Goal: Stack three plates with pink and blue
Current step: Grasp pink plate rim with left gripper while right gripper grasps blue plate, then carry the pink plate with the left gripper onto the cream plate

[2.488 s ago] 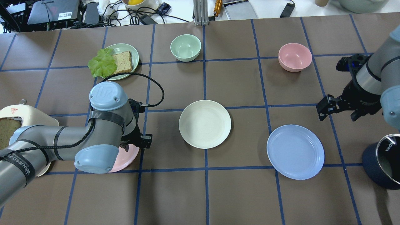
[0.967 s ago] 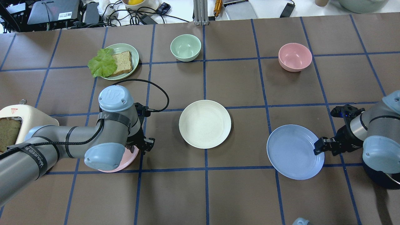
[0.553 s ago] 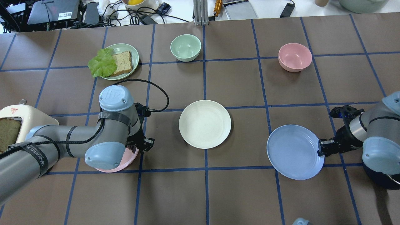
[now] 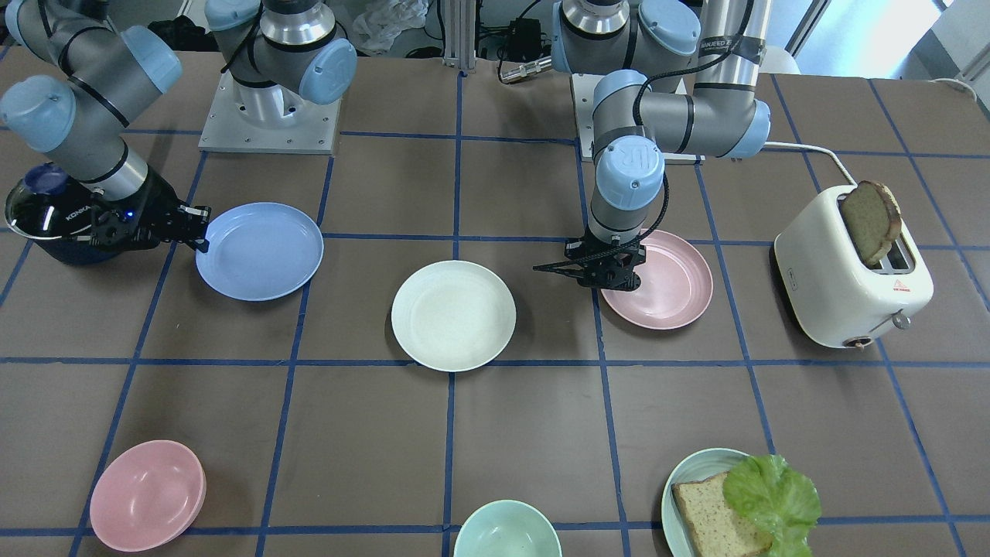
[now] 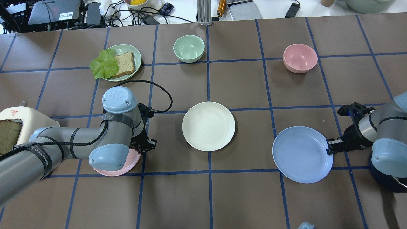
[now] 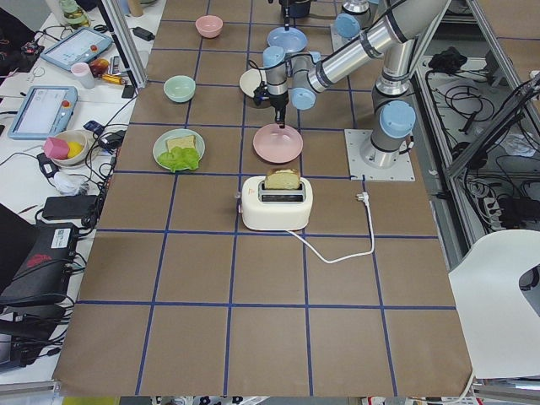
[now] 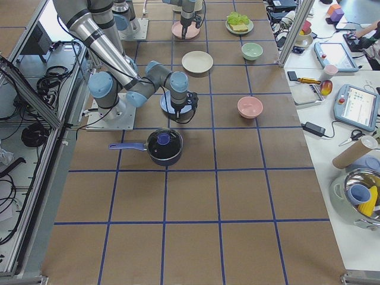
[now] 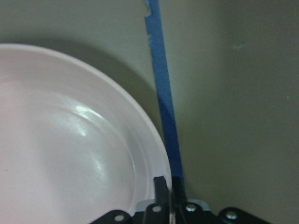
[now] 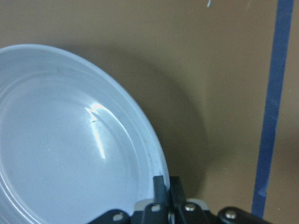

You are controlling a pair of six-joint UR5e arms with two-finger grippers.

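My left jaws were pinched narrow on the rim of the pink plate [image 4: 667, 285], at its edge toward the cream plate [image 5: 208, 126]. My right jaws gripped the blue plate [image 5: 300, 154] the same way, at its outer rim. The cream plate lay flat on the tabletop [image 5: 241, 197] between them, apart from both. Shadows under the rims in my wrist views suggested each held edge was raised. To do this well, I judged I needed a firm pinch, a lift clearing the cream rim, and one plate brought in at a time and centred before release, since a rim-held plate could droop or slip.
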